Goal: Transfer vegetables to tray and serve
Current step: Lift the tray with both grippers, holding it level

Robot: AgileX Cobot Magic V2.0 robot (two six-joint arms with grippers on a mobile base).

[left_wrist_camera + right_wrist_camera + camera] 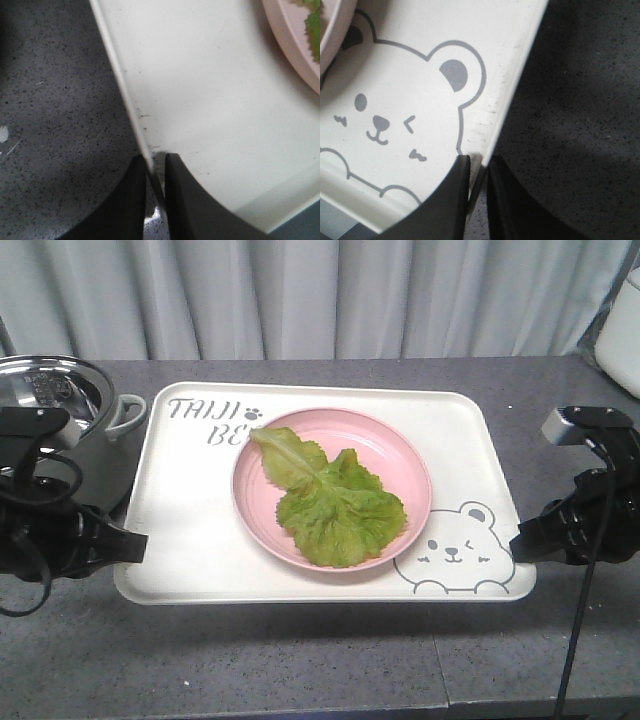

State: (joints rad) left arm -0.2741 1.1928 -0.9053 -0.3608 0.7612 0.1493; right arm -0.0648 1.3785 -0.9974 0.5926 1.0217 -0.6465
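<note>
Fingers [132,200] of the left hand [155,167] pinch the tray [200,100] rim narrowly; the right hand [479,165] grips the opposite rim likewise. Between them lies the lettuce [340,505], on a pink plate [400,452] inside the tray. Transfer and lifting look done; serving remains.

Desk [320,660], front strip before tray [190,510]: open passage. Left rear: grey pot [95,440] just beside tray's left edge, close behind left tool [135,547]. Right flank around right tool [520,543]: open desk; white appliance [625,330] at far corner.
</note>
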